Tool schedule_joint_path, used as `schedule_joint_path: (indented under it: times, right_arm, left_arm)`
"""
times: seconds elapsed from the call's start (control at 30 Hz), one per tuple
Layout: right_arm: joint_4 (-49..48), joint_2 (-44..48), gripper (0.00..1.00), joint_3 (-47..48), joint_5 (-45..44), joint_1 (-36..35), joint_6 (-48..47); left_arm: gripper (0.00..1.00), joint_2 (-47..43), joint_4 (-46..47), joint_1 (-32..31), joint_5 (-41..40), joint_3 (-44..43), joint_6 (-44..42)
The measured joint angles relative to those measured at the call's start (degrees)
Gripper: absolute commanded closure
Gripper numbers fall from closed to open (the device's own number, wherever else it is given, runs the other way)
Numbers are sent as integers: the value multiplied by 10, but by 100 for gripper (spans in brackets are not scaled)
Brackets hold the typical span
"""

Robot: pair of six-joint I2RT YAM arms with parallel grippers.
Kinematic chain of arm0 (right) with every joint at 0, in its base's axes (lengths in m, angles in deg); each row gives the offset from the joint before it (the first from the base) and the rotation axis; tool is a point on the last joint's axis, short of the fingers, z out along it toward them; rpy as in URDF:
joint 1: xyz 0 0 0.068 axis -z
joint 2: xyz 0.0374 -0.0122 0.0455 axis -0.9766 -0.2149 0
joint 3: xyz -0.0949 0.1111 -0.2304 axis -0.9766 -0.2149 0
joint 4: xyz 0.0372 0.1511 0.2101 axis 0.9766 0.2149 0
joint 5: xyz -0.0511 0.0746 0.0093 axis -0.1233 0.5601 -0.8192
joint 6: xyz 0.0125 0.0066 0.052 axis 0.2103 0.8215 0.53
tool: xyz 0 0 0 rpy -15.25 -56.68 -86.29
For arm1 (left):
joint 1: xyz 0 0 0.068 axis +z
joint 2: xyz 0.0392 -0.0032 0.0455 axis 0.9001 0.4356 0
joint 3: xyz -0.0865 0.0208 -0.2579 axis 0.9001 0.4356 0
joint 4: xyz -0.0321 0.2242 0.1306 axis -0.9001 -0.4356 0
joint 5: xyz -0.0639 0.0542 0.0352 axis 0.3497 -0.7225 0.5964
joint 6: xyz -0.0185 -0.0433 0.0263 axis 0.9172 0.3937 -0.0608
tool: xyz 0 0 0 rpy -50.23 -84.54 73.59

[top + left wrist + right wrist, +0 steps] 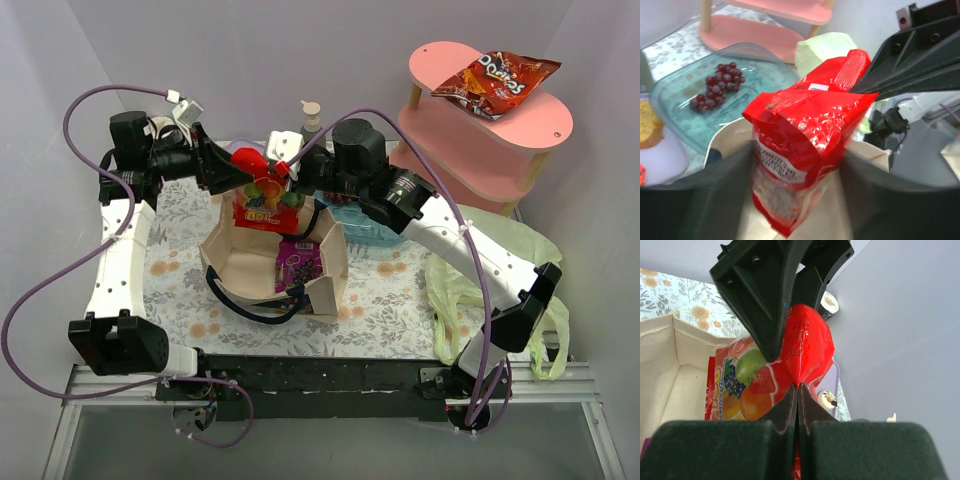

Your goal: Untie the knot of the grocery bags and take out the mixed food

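Food-removal step; glossy red fruit-print snack packet (805, 340) over beige canvas tote (338, 262); right gripper (798, 390) clenched on its top; left gripper (796, 147) flanks it, grasp unclear; next: one secure hold, lift clear

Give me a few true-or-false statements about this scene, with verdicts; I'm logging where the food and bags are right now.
1. The right gripper is shut on the red snack packet. True.
2. The Doritos bag lies inside the canvas tote. False: it lies on the top tier of the pink shelf.
3. The grapes lie in the clear blue tray. True.
4. The pale-green plastic bag is stuffed into the tote. False: it lies outside, to the tote's right in the top view.
5. A purple packet sits inside the tote. True.
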Motion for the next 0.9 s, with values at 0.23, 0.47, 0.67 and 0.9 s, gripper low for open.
schedule_joint_path:
  times: [0.23, 0.47, 0.67, 0.9]
  right_arm:
    - [1, -1, 79, 0, -23, 3, 9]
    - [-67, 58, 35, -70, -114, 22, 109]
    - [-82, 162, 30, -137, -71, 114, 236]
    - [-142, 170, 28, -220, 24, 114, 345]
  left_arm:
    - [100, 38, 31, -11, 78, -6, 42]
    - [100, 38, 79, -12, 81, -5, 104]
    - [100, 38, 160, -9, 87, -2, 195]
    - [100, 48, 160, -7, 93, -38, 218]
